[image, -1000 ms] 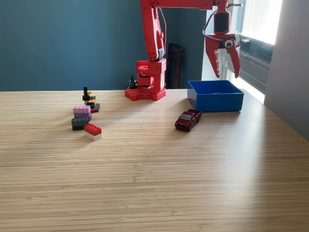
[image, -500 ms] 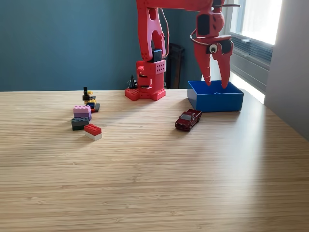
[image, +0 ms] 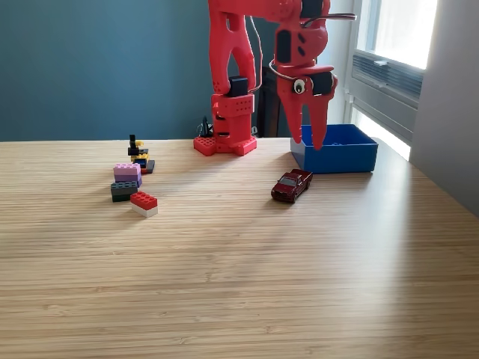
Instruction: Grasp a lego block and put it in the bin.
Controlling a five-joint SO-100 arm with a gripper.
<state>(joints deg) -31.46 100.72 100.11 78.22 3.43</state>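
Lego blocks (image: 133,182) sit in a small cluster on the table (image: 239,284), toward the exterior view's left, well apart from the blue bin (image: 338,157) on the right. Nearest the camera lies a red block on a white one (image: 144,203); just behind it a pink block rests on a purple one (image: 126,181), and further back stands a small black and yellow stack (image: 138,155). A dark red toy car (image: 292,185) sits between the cluster and the bin, close to the bin's front corner.

The pincer (image: 307,142) hangs point-down over the bin's left end, its two prongs spread apart with nothing between them.

By the look of them, the blocks are light, hard plastic with smooth flat sides, so they should neither crush nor bend, but could skid on the wood or squirt out if pinched at a corner. The red-and-white pair looks the easiest target, standing a little clear of the rest. Taking hold across its two long flat sides, low enough to catch the red block squarely, seems the safest grip; the white one underneath may or may not come along.
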